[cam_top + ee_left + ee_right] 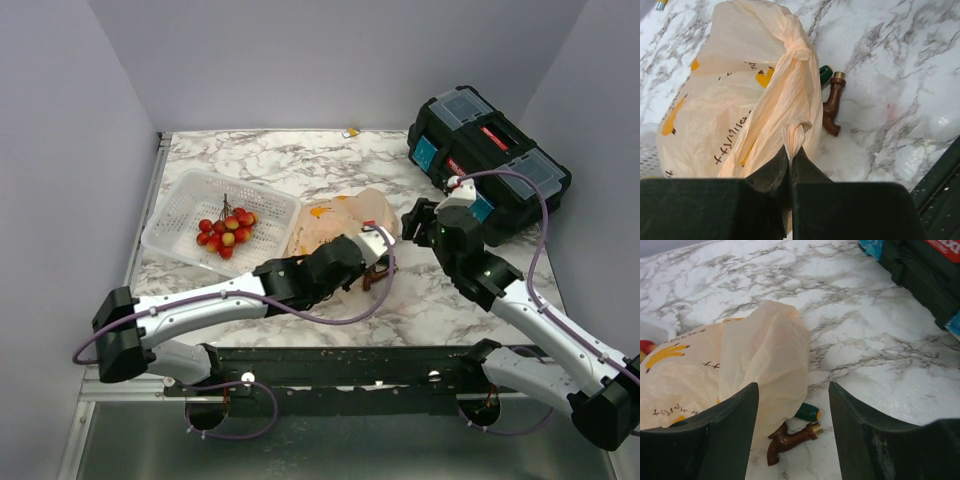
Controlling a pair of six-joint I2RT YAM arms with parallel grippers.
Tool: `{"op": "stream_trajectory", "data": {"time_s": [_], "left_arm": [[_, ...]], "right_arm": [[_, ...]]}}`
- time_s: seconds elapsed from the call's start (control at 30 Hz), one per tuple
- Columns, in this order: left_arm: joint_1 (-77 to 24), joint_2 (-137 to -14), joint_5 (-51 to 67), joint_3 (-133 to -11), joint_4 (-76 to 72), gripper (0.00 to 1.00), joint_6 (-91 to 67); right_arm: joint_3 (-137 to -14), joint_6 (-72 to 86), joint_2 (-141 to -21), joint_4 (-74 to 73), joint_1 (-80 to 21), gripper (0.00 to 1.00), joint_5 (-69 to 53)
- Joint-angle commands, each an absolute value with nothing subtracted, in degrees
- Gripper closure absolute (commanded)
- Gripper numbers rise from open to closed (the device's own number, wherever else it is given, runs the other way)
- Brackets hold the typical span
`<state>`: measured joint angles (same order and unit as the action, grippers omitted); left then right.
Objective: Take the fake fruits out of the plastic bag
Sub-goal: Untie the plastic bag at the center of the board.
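From my station, the job had hardly begun. The bag (340, 222) lay on the marble table (300, 160) about mid-way across, just right of the white basket (165, 235), and it looked full and closed. In the left wrist view its top was gathered into a knot (800, 50), and I could see no open mouth anywhere. None of the fruits showed outside it. On the table or in the basket I found only the bunch of berries (227, 231), which is not what I was after. Yellow and orange patches showed on the film, but I could not tell prints from fruit behind it.

The left gripper (791, 150) had its jaws pressed together on a twisted handle (794, 131) of the bag, with the plastic pinched between the tips. The right gripper (792, 387) hung just right of the bag with its jaws standing well apart, holding nothing. The bag's right flank sat in front of the gap between them.

A small brown tap-shaped piece (790, 440) and a green bit (807, 412) lay on the table against the bag's near-right side, partly tucked under it. I could not say what they were. The black toolbox (490, 160) sat at the far right, well clear.

As I judged it, everything was left to do: open or loosen the top, then get each fruit out. The one grip on the handle was the only step in place.
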<state>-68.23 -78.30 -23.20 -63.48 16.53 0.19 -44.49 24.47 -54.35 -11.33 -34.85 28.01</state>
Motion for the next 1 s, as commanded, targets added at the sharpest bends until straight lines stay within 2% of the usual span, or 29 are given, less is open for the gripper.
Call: {"op": "stream_trajectory", "data": {"time_s": [0.0,0.13,0.27,0.47,0.6,0.77,0.97], "left_arm": [[-68.6,-70.3,-21.0,-55.4,10.4,1.0,-13.0],[-68.6,-63.9,-21.7,-50.3,7.4,1.0,-17.9],[-68.6,-59.6,-22.0,-46.6,4.2,1.0,-21.2],[-68.6,-56.2,-21.7,-42.3,0.3,1.0,-22.9],[-68.6,-55.2,-21.7,-41.2,-0.9,1.0,-22.9],[-68.6,-54.4,-21.6,-41.1,-0.5,1.0,-22.9],[-68.6,-52.6,-21.9,-39.8,-1.5,1.0,-23.7]], "right_arm": [[-44.5,18.3,-54.5,-5.9,-34.7,0.36,12.2],[-47.1,14.7,-57.4,-4.0,-34.8,0.31,-2.9],[-51.0,10.1,-61.5,-5.2,-36.5,0.25,-12.4],[-56.8,-0.8,-66.5,-13.3,-41.5,0.13,-9.3],[-60.7,-6.0,-69.7,-19.3,-41.6,0.09,-8.6],[-64.9,-8.6,-73.8,-26.7,-43.0,0.09,-7.2],[-63.6,-7.8,-73.1,-27.7,-46.1,0.08,-5.0]]}}
